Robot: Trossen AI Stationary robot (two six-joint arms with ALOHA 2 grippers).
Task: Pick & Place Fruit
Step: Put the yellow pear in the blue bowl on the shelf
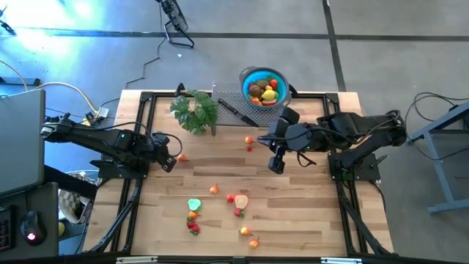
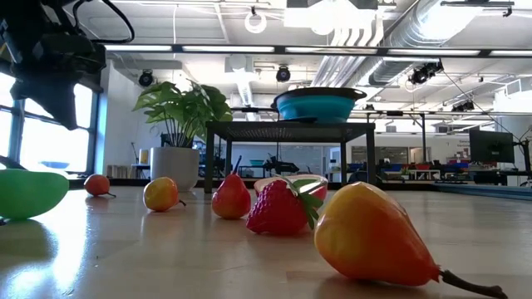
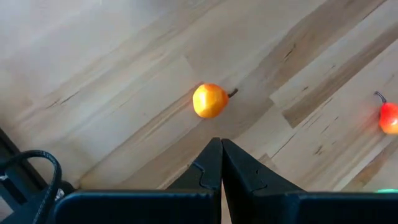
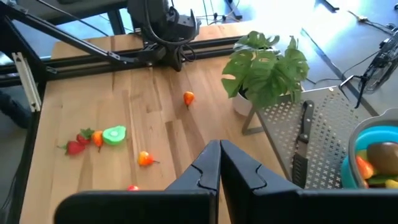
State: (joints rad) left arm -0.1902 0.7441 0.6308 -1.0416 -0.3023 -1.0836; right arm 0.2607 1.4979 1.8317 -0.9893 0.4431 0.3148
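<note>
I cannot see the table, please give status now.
Left gripper shut, empty, by small orange fruit. Right gripper shut, empty. Blue bowl part-filled. Nothing blocking.

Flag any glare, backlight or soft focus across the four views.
High view: bright blue-white glare on the floor at top left. Low view: backlit windows at left, the green piece at the left edge soft, the nearest orange-yellow fruit fills the foreground. Left wrist view: even light on the orange fruit. Right wrist view: floor washed out at top right.
</note>
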